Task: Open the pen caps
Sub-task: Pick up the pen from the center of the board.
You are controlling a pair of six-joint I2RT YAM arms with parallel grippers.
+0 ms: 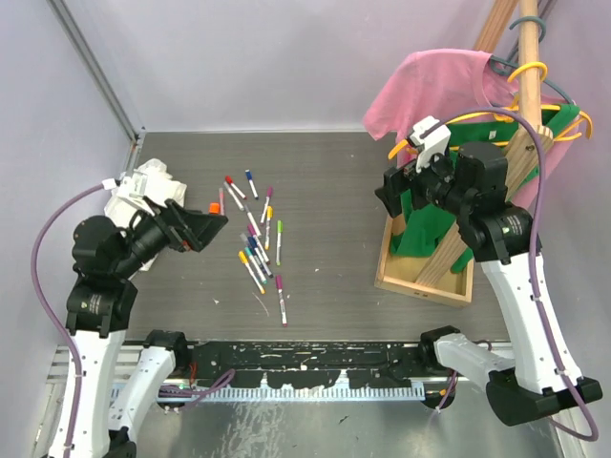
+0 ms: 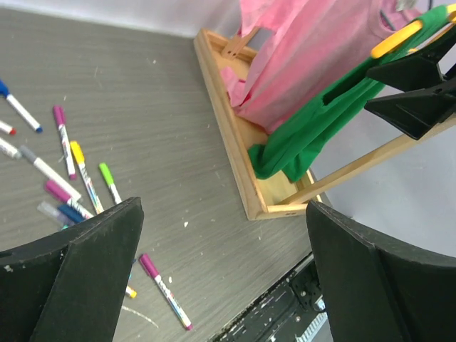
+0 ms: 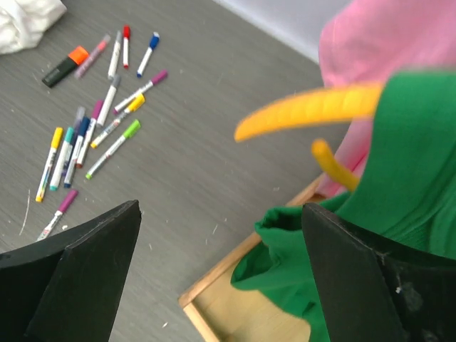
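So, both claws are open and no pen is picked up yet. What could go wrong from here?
1. The pen caps are tiny and the pens lie packed together, some touching, so the left claw may catch two or scatter them.
2. The right claw hangs close to the green shirt and the yellow hanger; swinging toward the pens, it might snag them.

Bright, even light from overhead casts only faint, soft shadows on the grey table (image 1: 325, 191), and the pen caps (image 3: 132, 129) look fairly sharp, while the yellow hanger (image 3: 313, 110) and green cloth (image 3: 413, 164) near the right wrist lens blur.
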